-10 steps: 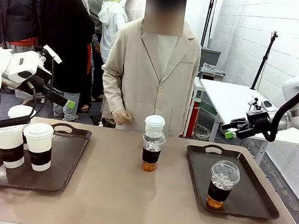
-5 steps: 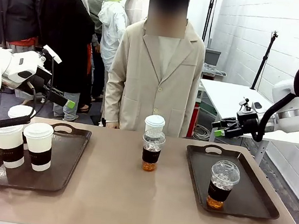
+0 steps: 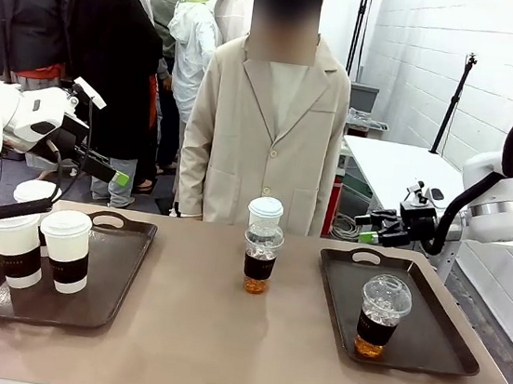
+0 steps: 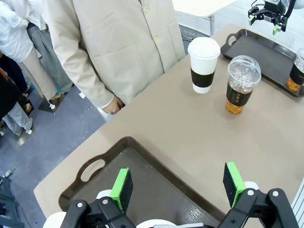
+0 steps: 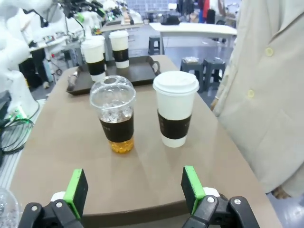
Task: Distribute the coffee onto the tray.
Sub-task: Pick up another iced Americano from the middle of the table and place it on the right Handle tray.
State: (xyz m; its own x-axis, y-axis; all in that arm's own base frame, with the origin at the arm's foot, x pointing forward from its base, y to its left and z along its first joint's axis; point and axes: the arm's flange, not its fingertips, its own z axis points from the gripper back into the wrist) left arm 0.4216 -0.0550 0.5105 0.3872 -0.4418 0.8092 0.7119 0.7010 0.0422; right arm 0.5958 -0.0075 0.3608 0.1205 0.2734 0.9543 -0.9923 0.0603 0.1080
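Fingers on your left gripper stand wide apart with nothing between them, and your right gripper is spread just as wide, also empty.

Mind what you cannot see fully. On the left tray the rear white cup shows little more than its lid behind the outer white cup and the inner white cup. From the front, the middle white cup is hidden from the sleeve down by the middle clear cup. In the left wrist view the cups beneath the gripper are cut by the bottom edge to slivers of white lid. In the right wrist view a clear dome is clipped at the 7 o'clock corner.

In the right wrist view the middle clear cup sits at 11 o'clock of the finger gap and the middle white cup at 1 o'clock, both well apart from the fingers. In the left wrist view that pair stands far off at 1 o'clock. The tray clear cup stands on the right tray, at 6 o'clock of your right gripper from the front, well apart.

Count: four white cups, three on the left tray and one between the trays; two clear cups, one between the trays and one on the right tray; two trays.
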